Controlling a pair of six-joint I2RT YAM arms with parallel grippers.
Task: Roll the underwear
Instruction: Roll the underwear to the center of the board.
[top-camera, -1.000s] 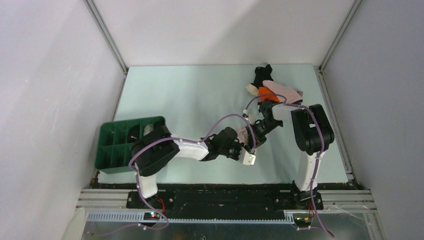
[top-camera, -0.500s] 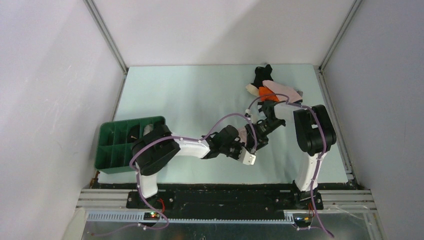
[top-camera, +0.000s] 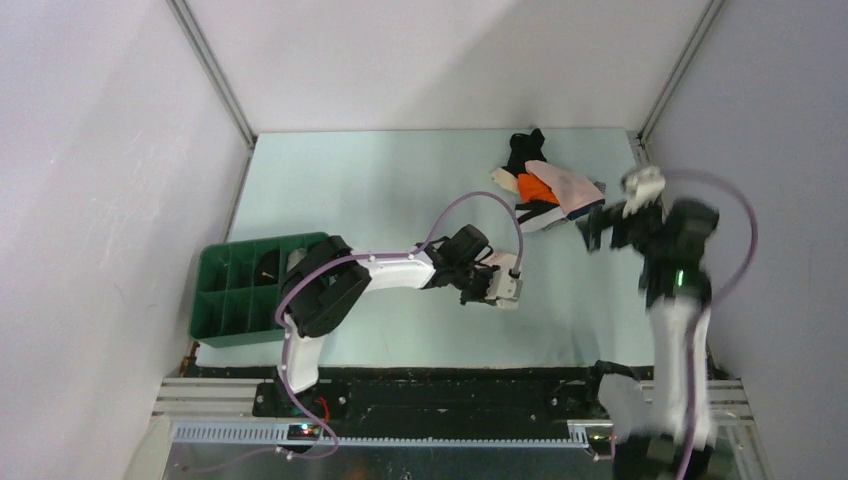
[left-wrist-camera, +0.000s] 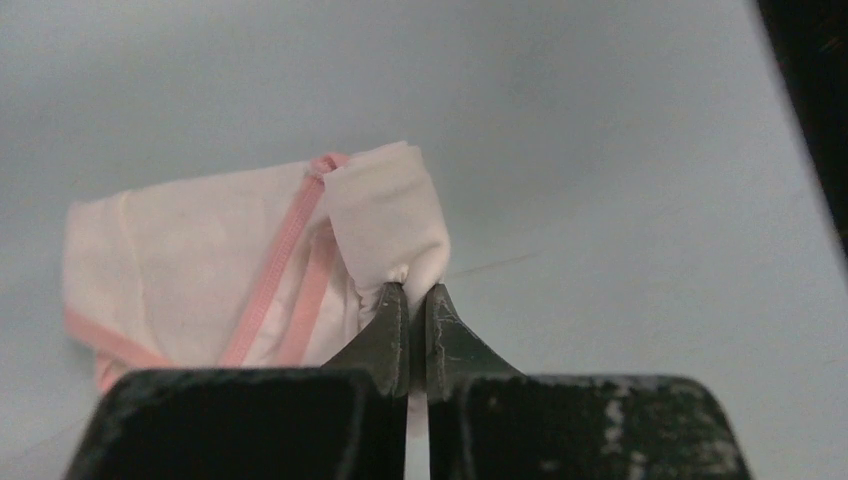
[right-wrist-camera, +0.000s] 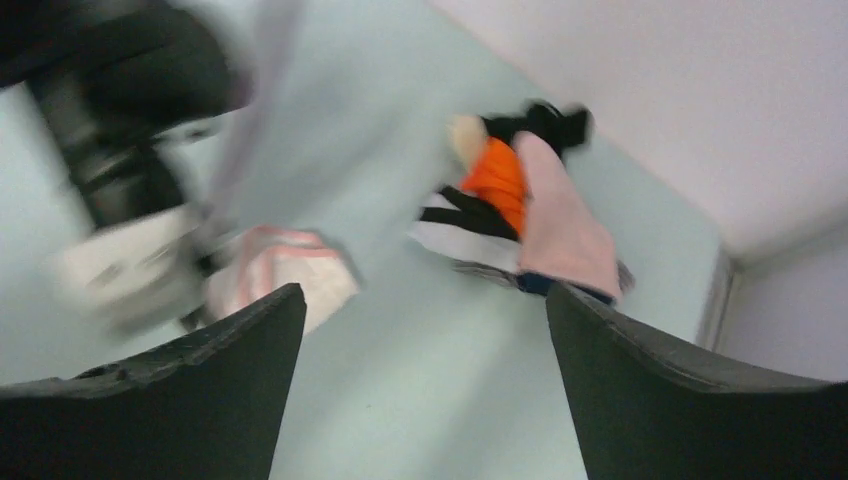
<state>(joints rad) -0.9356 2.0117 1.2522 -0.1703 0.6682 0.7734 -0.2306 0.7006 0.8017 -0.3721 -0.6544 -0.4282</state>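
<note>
- left gripper (left-wrist-camera: 408, 300): jaws pinched tight on a folded edge of the pale pink underwear (left-wrist-camera: 240, 270). The piece lies on the table (left-wrist-camera: 600, 150), just off centre twd 5 o'clock in the top view
- that pink piece looks folded over / bunched up, not a proper tight roll imo, so the roll is in progress at best
- right gripper (right-wrist-camera: 420, 300): fingers spread wide, nothing btwn them, off to the right side around 3 o'clock. The arm's blurry from above
- underwear pile (top-camera: 545, 185) (black, orange, pink, white w/ a dark band) sits in a heap at approx 1 o'clock. None of it's rolled afaict
- green tray (top-camera: 260, 243) at 8 o'clock. Maybe sth pale in one compartment but can't tell what
- so: one piece underway, whole heap left to do
</note>
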